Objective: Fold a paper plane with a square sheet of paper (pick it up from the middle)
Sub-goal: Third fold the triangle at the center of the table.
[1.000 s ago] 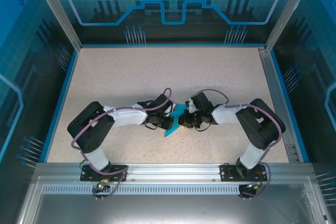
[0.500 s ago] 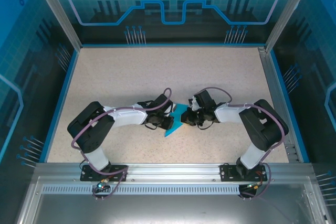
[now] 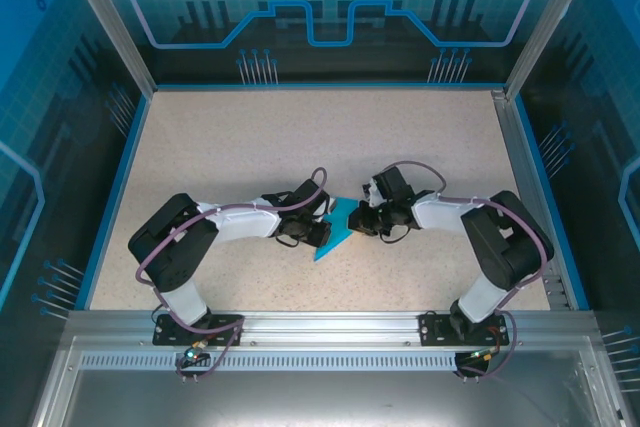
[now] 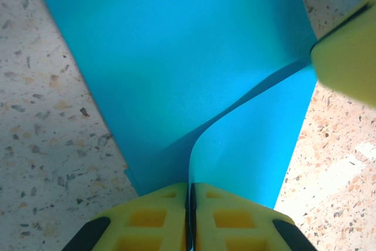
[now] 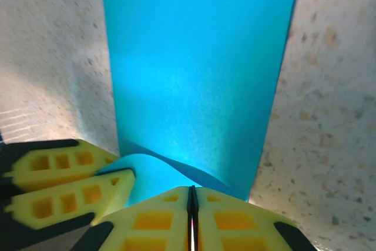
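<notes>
Two in number, left pincer (image 4: 190, 190) and right pincer (image 5: 191, 193) clench one folded sheet of paper (image 4: 176, 57).

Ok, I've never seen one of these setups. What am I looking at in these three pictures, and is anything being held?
The machine is a pair of small robot arms bolted at the near edge of a speckled table. The wide picture comes from a fixed camera above and behind them, so the left arm is on the left and the right arm on the right. The two close-ups come from a camera on each wrist, looking out past that arm's own yellow fingers. Between the arms lies a partly folded blue paper. The left fingers are shut on a raised flap of it, and the right fingers are shut on it from the opposite side.
</notes>
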Tool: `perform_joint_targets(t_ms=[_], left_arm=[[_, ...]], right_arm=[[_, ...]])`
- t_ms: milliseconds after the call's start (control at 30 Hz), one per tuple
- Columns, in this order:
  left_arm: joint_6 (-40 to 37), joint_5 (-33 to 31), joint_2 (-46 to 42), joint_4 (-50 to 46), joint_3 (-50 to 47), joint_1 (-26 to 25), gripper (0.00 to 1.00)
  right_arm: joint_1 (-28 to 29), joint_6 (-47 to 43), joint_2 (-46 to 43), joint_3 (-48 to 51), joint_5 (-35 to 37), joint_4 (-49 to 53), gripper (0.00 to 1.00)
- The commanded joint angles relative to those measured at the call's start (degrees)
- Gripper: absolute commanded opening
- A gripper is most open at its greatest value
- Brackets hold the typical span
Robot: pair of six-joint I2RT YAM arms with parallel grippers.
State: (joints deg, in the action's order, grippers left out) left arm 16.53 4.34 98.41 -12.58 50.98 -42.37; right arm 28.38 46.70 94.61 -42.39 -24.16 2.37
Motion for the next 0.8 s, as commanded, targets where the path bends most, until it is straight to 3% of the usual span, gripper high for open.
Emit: perform_joint_targets(t_ms=[0, 233, 433, 600, 767], left_arm=[[-0.01, -1.44, -0.14, -2.37, 0.27, 0.58, 0.12], [0.07, -1.28, -0.33, -2.09, 0.26, 0.56, 0.12], [-0.25, -1.47, -0.65, -2.36, 0.26, 0.58, 0.12], [-0.04, -1.48, -0.42, -2.37, 0.23, 0.54, 0.12], [0.08, -1.38, -0.25, -2.18, 0.35, 0.57, 0.12]], right_arm=[[-1.53, -0.33, 0.7, 0.65, -2.72, -1.35, 0.1], [-1.56, 0.38, 5.4, 2.58, -0.85, -2.54, 0.09], [-1.68, -0.32, 1.72, 1.39, 1.2, 0.85, 0.08], [-0.78, -0.69, -2.95, -0.08, -1.78, 1.05, 0.1], [2.32, 0.22, -0.85, -1.64, -3.45, -0.38, 0.1]])
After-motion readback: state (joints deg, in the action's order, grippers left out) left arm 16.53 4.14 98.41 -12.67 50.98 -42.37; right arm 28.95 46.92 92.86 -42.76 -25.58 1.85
